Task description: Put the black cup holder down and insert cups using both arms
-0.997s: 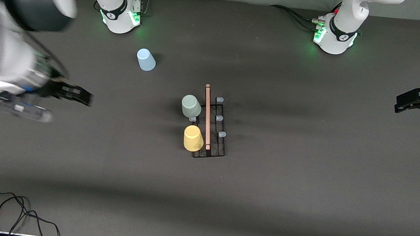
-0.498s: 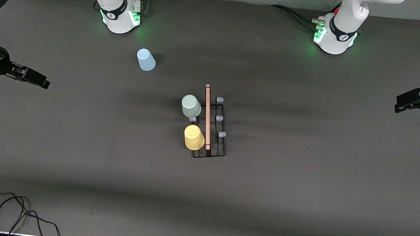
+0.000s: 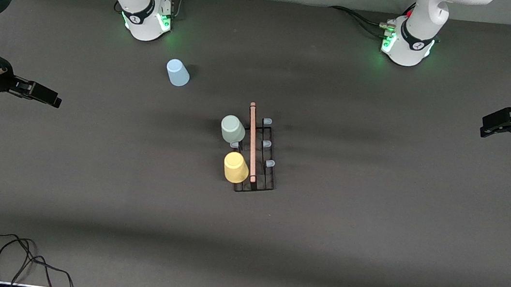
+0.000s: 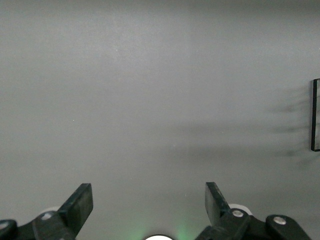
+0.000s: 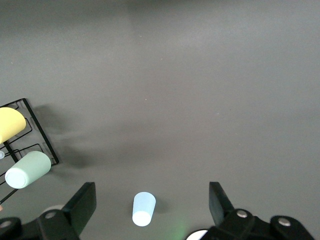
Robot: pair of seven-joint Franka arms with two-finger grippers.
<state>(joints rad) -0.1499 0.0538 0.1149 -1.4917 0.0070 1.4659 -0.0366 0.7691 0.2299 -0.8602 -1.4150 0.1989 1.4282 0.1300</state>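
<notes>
The black cup holder stands mid-table with its wooden rod handle on top. A pale green cup and a yellow cup sit tilted over pegs in the row toward the right arm's end. The light blue cup stands upside down on the table near the right arm's base. My right gripper hangs open and empty over the right arm's end of the table; its wrist view shows the blue cup, green cup and yellow cup. My left gripper waits open over the left arm's end.
The row of pegs toward the left arm's end is bare. A black cable lies coiled near the table's front edge at the right arm's end. The two green-lit bases stand along the back. A corner of the holder shows in the left wrist view.
My right arm has pulled back from the table's middle toward its own end, then nearly stopped. The left arm and all cups have not moved.
</notes>
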